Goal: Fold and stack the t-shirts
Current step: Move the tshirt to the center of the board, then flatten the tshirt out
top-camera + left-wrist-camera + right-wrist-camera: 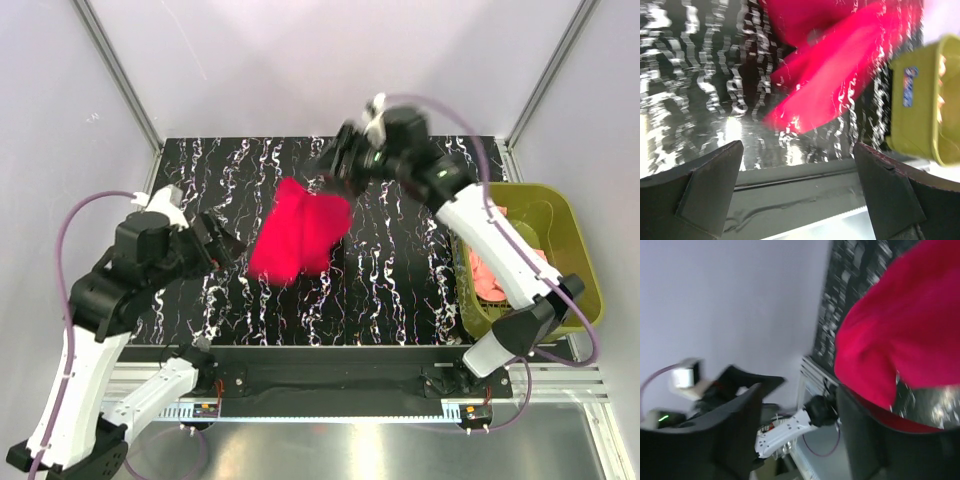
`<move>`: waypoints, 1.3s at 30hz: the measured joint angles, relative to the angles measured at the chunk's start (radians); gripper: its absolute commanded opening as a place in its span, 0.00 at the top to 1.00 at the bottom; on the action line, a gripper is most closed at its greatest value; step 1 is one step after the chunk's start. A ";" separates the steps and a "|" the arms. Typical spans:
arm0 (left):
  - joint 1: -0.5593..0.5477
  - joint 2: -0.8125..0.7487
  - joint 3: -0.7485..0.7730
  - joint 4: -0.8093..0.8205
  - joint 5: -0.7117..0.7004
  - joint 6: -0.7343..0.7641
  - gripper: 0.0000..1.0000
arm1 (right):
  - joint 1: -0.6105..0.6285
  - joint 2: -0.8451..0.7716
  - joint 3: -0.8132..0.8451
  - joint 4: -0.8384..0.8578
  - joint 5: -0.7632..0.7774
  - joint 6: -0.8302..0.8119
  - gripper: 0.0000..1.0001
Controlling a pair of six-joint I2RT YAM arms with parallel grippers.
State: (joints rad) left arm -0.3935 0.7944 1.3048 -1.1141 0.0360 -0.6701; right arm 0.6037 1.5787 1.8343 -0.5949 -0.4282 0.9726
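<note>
The right gripper (335, 168) is spread wide, one finger against the crimson t-shirt (298, 235), a soft rumpled mass over the middle of the black, white-veined desk (400, 285). The left gripper (220, 245) is spread and empty, near it. The salmon-pink t-shirt (487, 272) lies crumpled in the glossy olive plastic basket (580, 250).

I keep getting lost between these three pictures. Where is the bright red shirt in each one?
Top external: the red shirt is near the middle of the picture.
Left wrist: the shirt fills the upper middle and right, blurred.
Right wrist: the shirt is at the upper right.
Shared landmark: the black marbled tabletop behind it in every view.
</note>
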 measured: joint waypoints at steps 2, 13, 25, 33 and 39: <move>0.000 -0.021 0.020 -0.045 -0.056 -0.009 0.01 | 0.021 -0.024 -0.152 -0.031 0.013 -0.021 0.19; 0.001 0.058 -0.101 -0.084 -0.111 -0.019 0.01 | 0.016 -0.164 -0.376 -0.210 0.141 -0.234 0.25; 0.038 0.468 -0.316 0.198 0.002 -0.013 0.08 | -0.013 0.525 0.037 -0.156 0.193 -0.446 0.23; 0.066 0.775 -0.307 0.332 0.077 0.002 0.15 | -0.103 0.818 0.342 -0.193 0.163 -0.469 0.28; 0.069 0.873 -0.284 0.354 0.103 0.015 0.51 | -0.124 0.900 0.379 -0.211 0.114 -0.468 0.44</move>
State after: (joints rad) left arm -0.3241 1.6672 1.0206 -0.7597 0.1394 -0.6552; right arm 0.4793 2.4790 2.2131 -0.8055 -0.3141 0.5041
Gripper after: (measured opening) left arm 0.611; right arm 0.603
